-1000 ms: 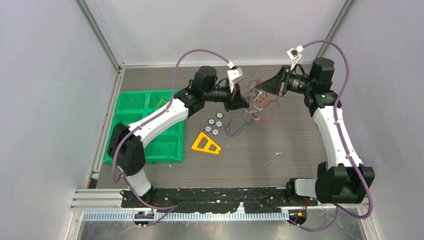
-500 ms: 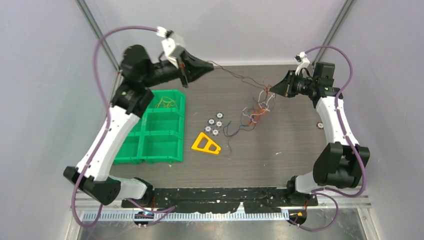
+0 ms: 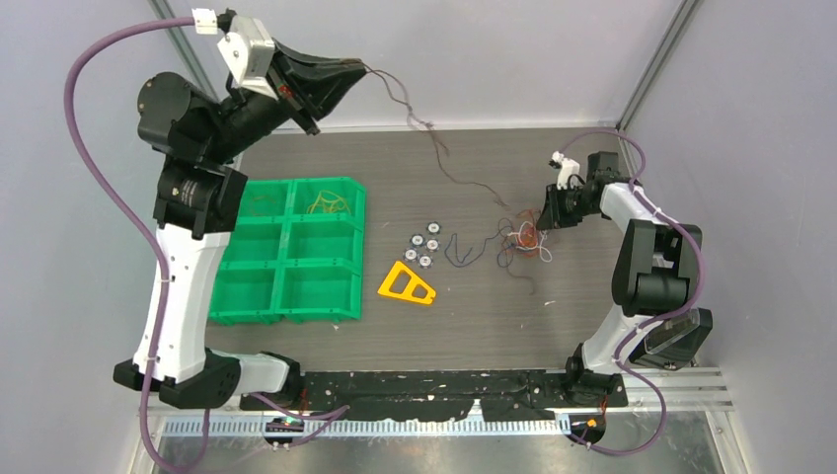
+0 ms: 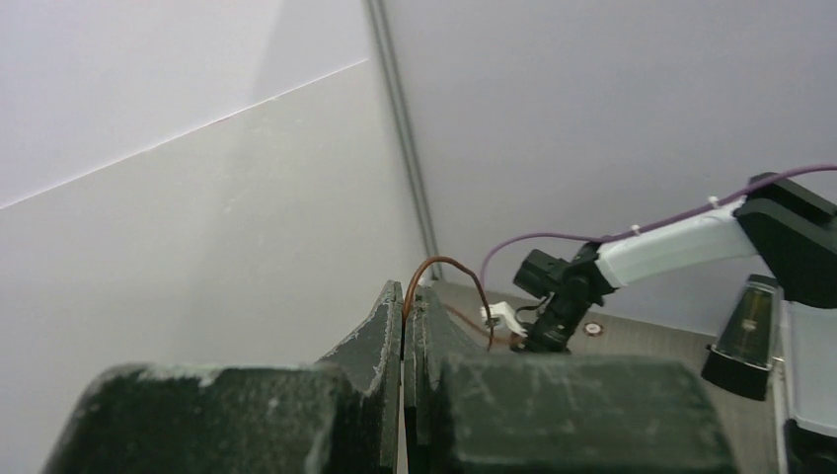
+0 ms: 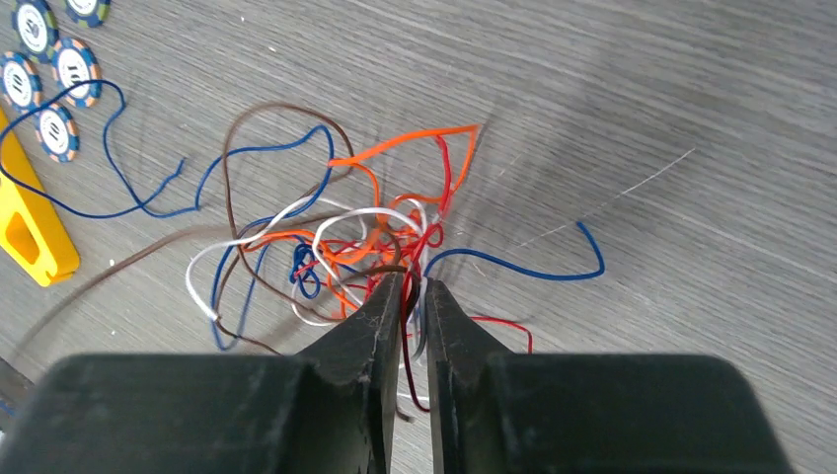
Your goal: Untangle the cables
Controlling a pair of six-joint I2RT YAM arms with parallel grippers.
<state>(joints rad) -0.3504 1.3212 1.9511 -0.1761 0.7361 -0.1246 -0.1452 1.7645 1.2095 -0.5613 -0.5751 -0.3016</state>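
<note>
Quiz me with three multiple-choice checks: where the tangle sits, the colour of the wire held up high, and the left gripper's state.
1. The cable tangle lies:
A) on the table at the right gripper tips
B) directly under the left gripper
C) hanging in the air

2. The wire that the left gripper holds is:
A) blue
B) white
C) brown

3. The left gripper is:
A) open
B) shut on the wire, high above the table
C) resting on the table

Answers:
1 A, the right wrist view shows the bunch on the wood just beyond its fingers.
2 C, a brown strand loops out of its tips.
3 B, its jaws meet on the strand, far up near the wall.
</note>
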